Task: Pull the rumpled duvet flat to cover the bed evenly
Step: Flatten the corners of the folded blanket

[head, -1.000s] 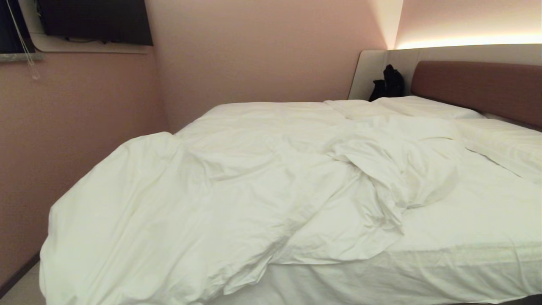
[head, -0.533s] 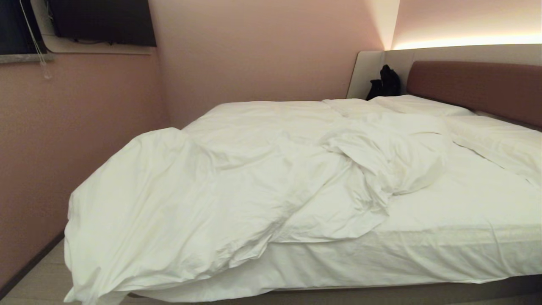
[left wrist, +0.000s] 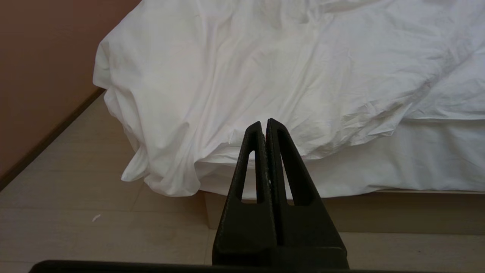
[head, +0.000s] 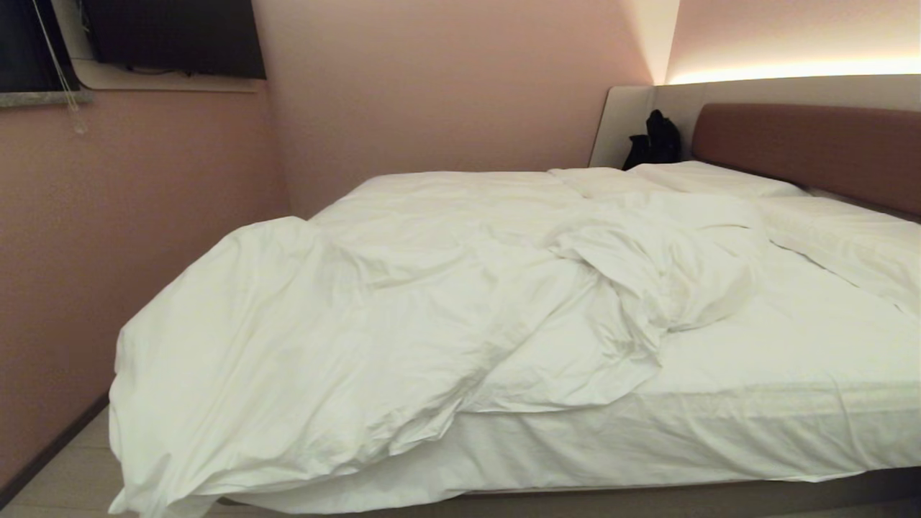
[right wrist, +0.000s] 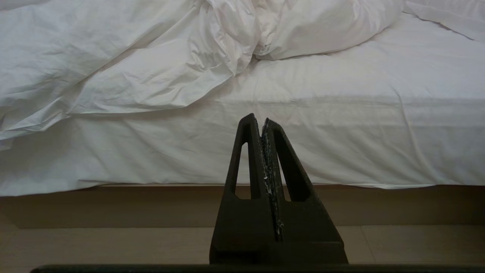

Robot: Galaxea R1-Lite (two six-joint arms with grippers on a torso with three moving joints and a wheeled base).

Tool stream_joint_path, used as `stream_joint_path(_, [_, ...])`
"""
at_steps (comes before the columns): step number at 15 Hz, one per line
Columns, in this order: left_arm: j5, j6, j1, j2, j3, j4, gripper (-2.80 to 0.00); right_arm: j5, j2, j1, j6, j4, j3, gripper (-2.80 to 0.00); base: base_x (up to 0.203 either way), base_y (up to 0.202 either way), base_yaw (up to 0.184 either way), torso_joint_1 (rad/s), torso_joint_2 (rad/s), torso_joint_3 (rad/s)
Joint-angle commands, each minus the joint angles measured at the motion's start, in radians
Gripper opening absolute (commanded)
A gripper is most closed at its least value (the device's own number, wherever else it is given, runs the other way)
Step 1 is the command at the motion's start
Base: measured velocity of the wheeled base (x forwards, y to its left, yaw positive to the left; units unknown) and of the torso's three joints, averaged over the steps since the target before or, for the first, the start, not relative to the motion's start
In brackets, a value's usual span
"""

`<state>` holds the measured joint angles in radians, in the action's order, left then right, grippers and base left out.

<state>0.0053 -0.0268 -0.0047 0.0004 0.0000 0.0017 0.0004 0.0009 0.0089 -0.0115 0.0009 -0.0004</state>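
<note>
Though neither arm shows in the head view, that view takes in most of the bed: the duvet lies bunched over its left half, spilling off the near left corner toward the floor, with a crumpled fold heaped near the middle. On the right the sheet is bare. Two pillows lie flat at the far end against the reddish-brown headboard, and a small black thing stands in the corner beside it; what it is I cannot tell. A dark screen hangs on the pink wall at upper left.

From the left wrist view comes what the head view only hints at: the duvet's corner hangs down past the bed's base and ends just above the pale floor tiles. The left gripper is held in the air short of the bed's near edge, its fingers pressed together on nothing, apart from the cloth.

From the right wrist view the bare sheet and the mattress's front side fill the picture, with the duvet's edge lying across the near left part and the fold behind it. The right gripper is likewise short of the bed, fingers closed tight and empty, touching nothing. Below the mattress the grey-beige base runs along the floor.
</note>
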Motion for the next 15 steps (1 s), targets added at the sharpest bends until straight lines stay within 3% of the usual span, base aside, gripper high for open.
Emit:
stream_joint_path(1, [0.001,-0.001,0.000,0.000,0.000,0.000,-2.80,0.000,0.001,0.000,-0.001,0.001,-0.001,-2.80,0.000,0.000,0.000,0.000,0.00,0.000])
stream_joint_path(4, [0.002,-0.002,0.000,0.000,0.000,0.000,-2.80,0.001,0.001,0.000,-0.001,-0.001,-0.001,-2.80,0.000,0.059,-0.001,0.003,0.00,0.001])
stream_joint_path(15, [0.001,-0.001,0.000,0.000,0.000,0.001,-2.80,0.000,0.001,0.000,-0.001,0.000,-0.001,-2.80,0.000,0.193,0.000,0.002,0.00,0.004])
